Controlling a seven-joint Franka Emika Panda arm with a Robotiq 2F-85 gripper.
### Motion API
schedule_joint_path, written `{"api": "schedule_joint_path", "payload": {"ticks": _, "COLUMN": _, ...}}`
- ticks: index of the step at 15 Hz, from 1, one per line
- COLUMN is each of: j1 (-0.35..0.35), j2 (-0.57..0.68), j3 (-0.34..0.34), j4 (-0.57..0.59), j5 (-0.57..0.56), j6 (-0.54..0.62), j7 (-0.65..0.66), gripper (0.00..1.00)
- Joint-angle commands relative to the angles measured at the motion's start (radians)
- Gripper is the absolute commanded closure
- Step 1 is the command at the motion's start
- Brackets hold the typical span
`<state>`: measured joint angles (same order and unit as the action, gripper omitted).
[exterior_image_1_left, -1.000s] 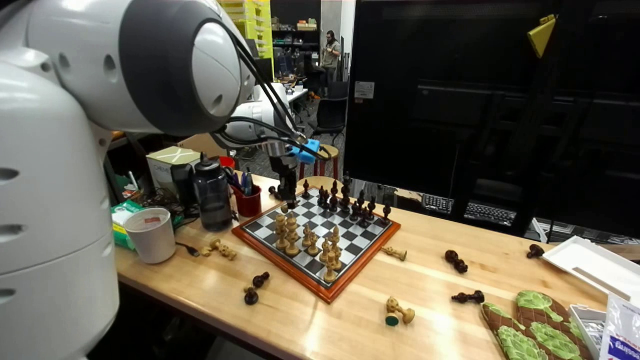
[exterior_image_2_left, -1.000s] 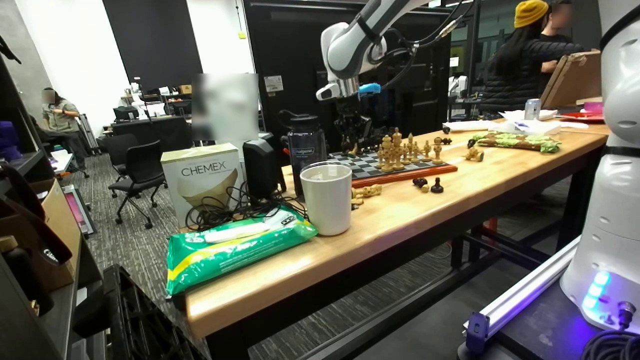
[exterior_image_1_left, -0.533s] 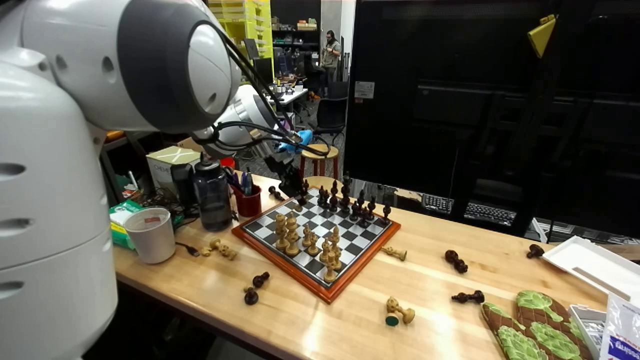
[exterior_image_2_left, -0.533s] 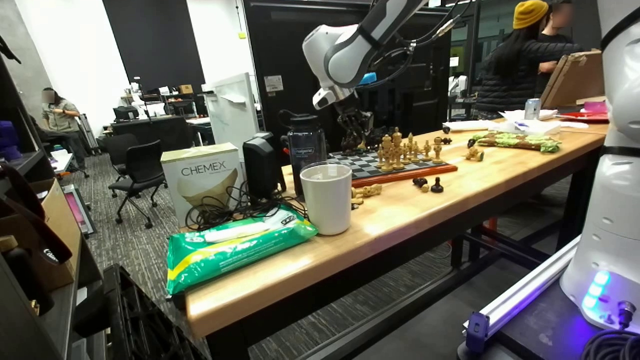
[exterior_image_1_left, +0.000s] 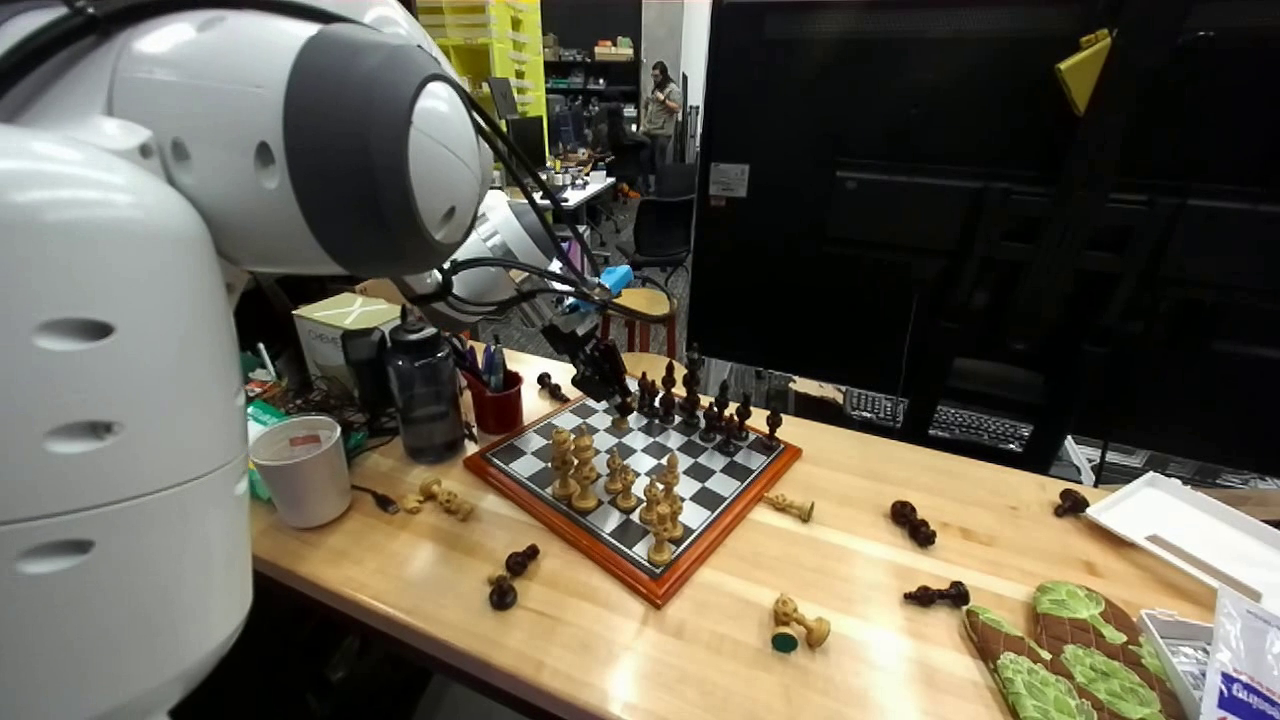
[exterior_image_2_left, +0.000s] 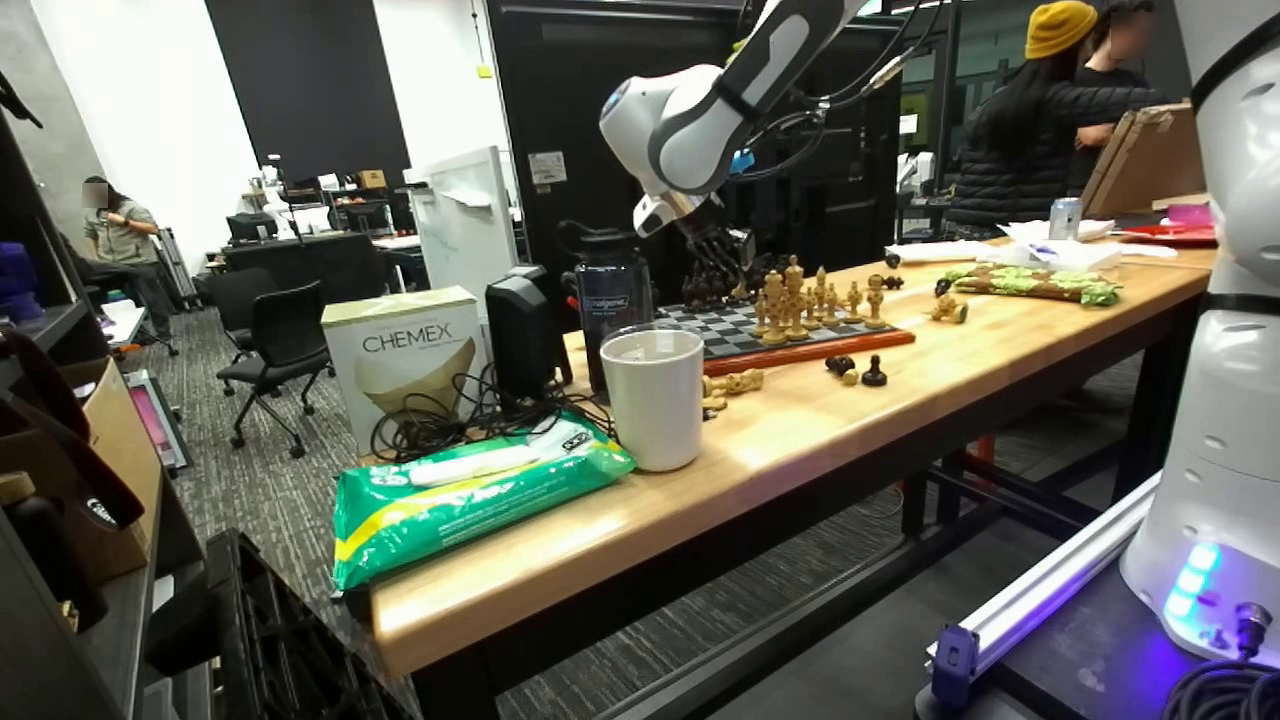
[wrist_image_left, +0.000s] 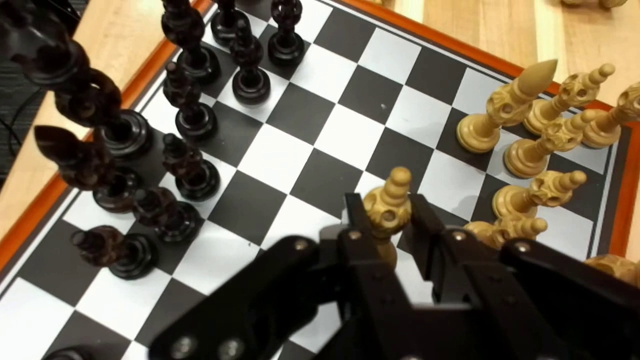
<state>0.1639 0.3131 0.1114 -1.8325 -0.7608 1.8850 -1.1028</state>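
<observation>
My gripper (wrist_image_left: 385, 205) is shut on a tan wooden pawn (wrist_image_left: 389, 212), with its head between the black fingertips. The pawn's base is hidden by the fingers, so I cannot tell if it touches the board. In both exterior views the tilted gripper (exterior_image_1_left: 620, 395) (exterior_image_2_left: 738, 262) holds the pawn (exterior_image_1_left: 621, 420) (exterior_image_2_left: 740, 292) over the chessboard (exterior_image_1_left: 560, 524), near the dark side. Dark pieces (wrist_image_left: 185, 172) stand left of the gripper in the wrist view. Tan pieces, including a pointed one (wrist_image_left: 482, 127), stand to its right.
A dark water bottle (exterior_image_1_left: 425, 400), a red pen cup (exterior_image_1_left: 495, 402) and a white cup (exterior_image_1_left: 300, 470) stand beside the board. Loose chess pieces (exterior_image_1_left: 790, 622) lie on the table. Oven mitts (exterior_image_1_left: 1075, 640) and a white tray (exterior_image_1_left: 1180, 540) are at its other end.
My gripper has tilted and carried the tan pawn across the board toward the dark pieces, rightward in both exterior views. The standing pieces have not moved.
</observation>
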Motion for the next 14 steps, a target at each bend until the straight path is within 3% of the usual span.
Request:
{"api": "schedule_joint_path", "payload": {"ticks": 1, "j1": 0.021, "j2": 0.04, "j3": 0.005, "j4": 0.026, "j5": -0.084, "j6": -0.043, "j7": 0.087, "gripper": 0.94}}
{"api": "schedule_joint_path", "payload": {"ticks": 9, "j1": 0.055, "j2": 0.119, "j3": 0.018, "j4": 0.033, "j5": -0.257, "j6": -0.121, "j7": 0.273, "gripper": 0.94}}
{"api": "schedule_joint_path", "payload": {"ticks": 14, "j1": 0.049, "j2": 0.135, "j3": 0.026, "j4": 0.033, "j5": -0.281, "j6": -0.149, "j7": 0.332, "gripper": 0.94}}
